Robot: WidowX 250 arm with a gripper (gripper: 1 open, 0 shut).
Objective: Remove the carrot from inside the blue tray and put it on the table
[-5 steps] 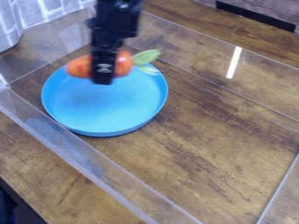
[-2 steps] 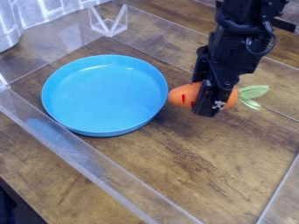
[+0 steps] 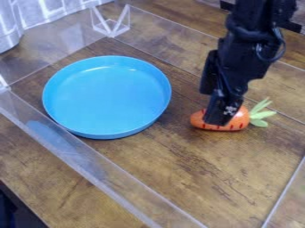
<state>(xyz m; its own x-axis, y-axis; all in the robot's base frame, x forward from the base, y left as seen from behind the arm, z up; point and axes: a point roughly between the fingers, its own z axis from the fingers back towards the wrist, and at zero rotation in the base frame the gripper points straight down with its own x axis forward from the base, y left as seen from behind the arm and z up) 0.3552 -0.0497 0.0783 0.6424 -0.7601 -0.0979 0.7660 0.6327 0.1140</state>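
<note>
The orange carrot (image 3: 205, 122) lies on the dark wood table (image 3: 179, 183), just right of the blue tray (image 3: 105, 94), with its green leaves (image 3: 258, 112) pointing right. The round tray holds nothing. My black gripper (image 3: 222, 110) comes straight down onto the carrot's middle, and one finger covers part of it from the front. The jaws sit low around the carrot. Whether they still press on it does not show.
A clear plastic barrier (image 3: 84, 156) runs along the front left of the table. A transparent stand (image 3: 112, 18) is at the back, and a grey object (image 3: 7, 27) sits in the far left corner.
The gripper carried the carrot out of the tray, moved right, then lowered it. The carrot now rests on the table beside the tray.
</note>
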